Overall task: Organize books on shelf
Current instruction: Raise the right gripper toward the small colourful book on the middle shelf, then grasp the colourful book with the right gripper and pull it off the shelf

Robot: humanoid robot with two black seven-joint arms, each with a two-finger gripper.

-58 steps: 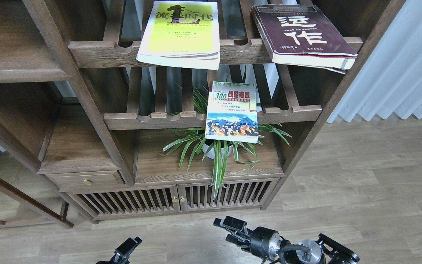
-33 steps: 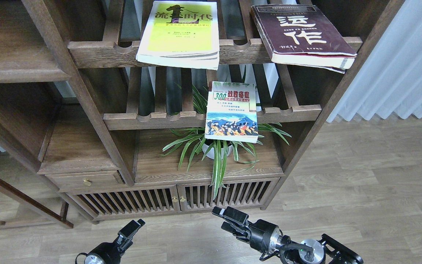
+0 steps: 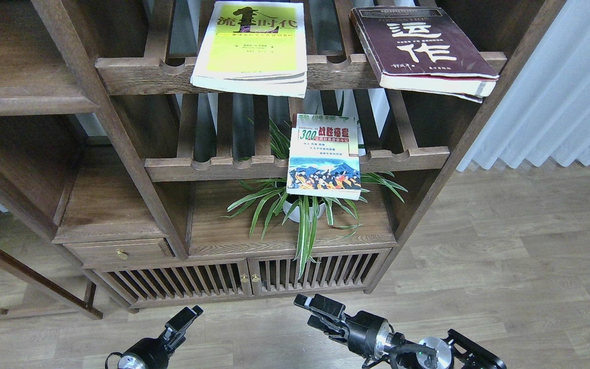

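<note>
Solid shelf (image 3: 13, 56): the flat dark-brown board compartment sits at the far left of the bookcase, and I see no book on the part in view.
Drawer (image 3: 118, 252): low on the left under a smaller flat board, with a small brass knob.
Left gripper (image 3: 185, 318): my left arm comes up from the bottom edge, low over the wood floor in front of the cabinet doors; it is seen end-on and dark, so I cannot tell whether the fingers are apart or together. It holds nothing that I can see.
Yellow-green book (image 3: 251, 43): lies flat, cover up, on the upper slatted rack, its near edge overhanging the scalloped front rail.
Spider plant (image 3: 300, 212): in a white pot on the board below the lower rack, leaves spilling over the front edge.
White-green book (image 3: 324, 156): cover up on the lower slatted rack, its near end jutting past the rail and above the plant.
Right gripper (image 3: 313, 312): low near the bottom edge, pointing toward the cabinet doors (image 3: 246, 279); two fingers show with a gap between them, parted, gripping nothing.
Maroon book (image 3: 420, 48): on the upper rack, right of the yellow-green one and well apart from it, turned slightly, its near corner past the rail.
Curtain (image 3: 556, 92): white, hanging at the far right.
</note>
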